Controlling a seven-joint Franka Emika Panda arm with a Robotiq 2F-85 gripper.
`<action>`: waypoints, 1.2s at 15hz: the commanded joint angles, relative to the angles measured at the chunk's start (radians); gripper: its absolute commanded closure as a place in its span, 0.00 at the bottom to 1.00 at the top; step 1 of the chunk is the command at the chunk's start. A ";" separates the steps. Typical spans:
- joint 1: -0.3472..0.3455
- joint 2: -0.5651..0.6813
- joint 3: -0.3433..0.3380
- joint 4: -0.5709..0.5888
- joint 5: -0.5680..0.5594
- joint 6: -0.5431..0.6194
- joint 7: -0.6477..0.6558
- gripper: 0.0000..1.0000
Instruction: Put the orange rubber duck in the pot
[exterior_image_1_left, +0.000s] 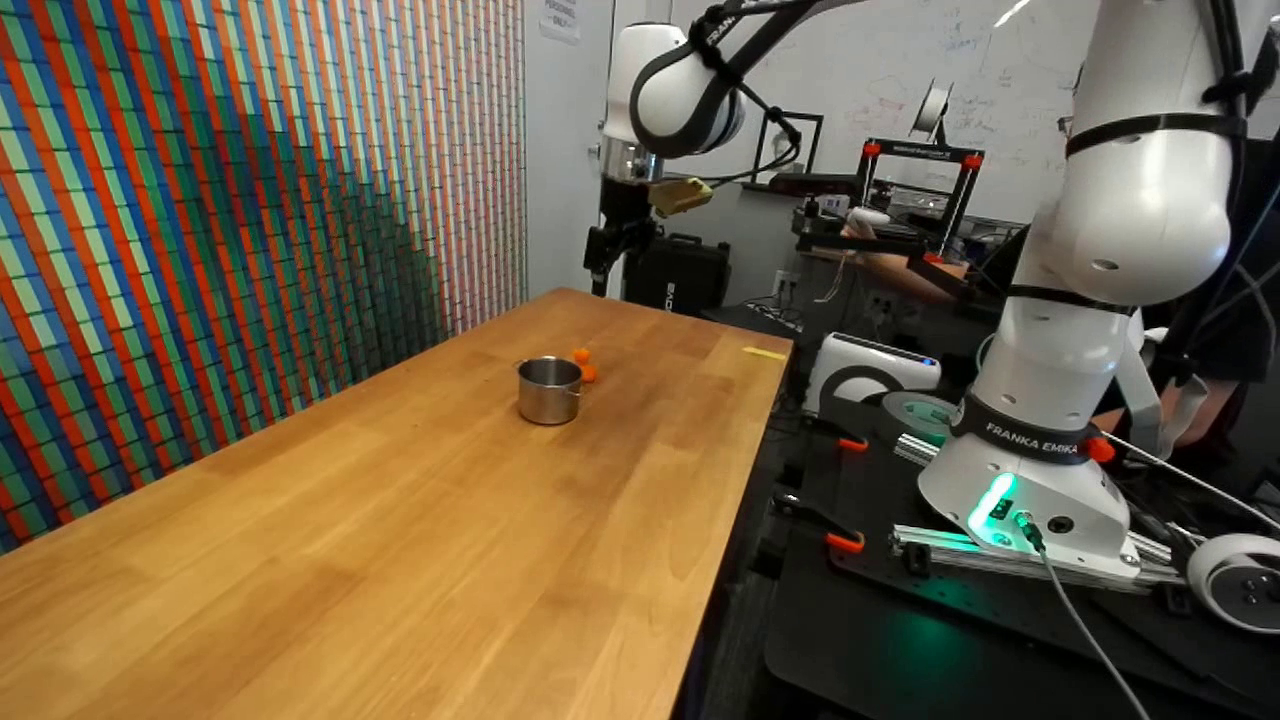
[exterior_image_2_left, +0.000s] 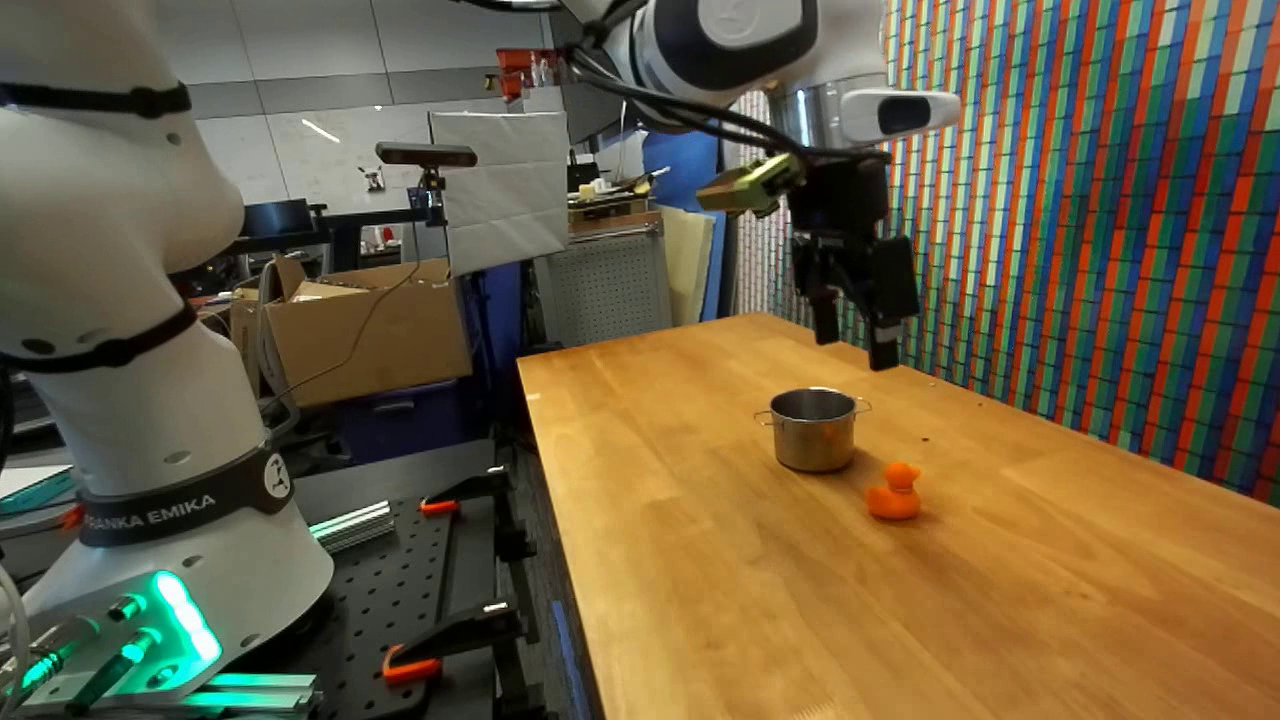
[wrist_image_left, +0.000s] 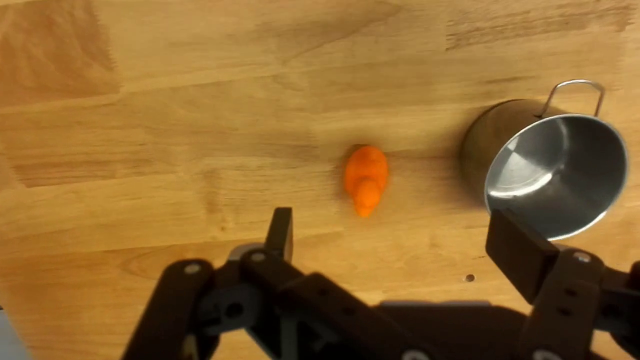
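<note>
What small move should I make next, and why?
Probably nudge the open black gripper away from the grey cylindrical metal pot before lowering: in the wrist view, one finger overlaps the pot's rim, and the small orange rubber duck appears slightly nearer the other finger.

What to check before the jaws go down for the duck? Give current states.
1) Jaws apart, holding nothing: ok.
2) Orange duck upright on the table: ok.
3) Duck apart from the pot: ok, table surface shows between them in the wrist view.
4) Pot upright, no lid on: ok.
5) Jaws down at duck height: not ok, they hang higher.
6) Jaws clearing the pot on descent: cannot tell, one overlaps it in the wrist view.
</note>
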 joint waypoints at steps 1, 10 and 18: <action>0.010 0.153 -0.022 0.126 -0.047 -0.007 0.024 0.00; 0.042 0.327 -0.046 0.145 -0.061 0.116 0.056 0.00; 0.096 0.463 -0.102 0.200 -0.083 0.268 0.114 0.25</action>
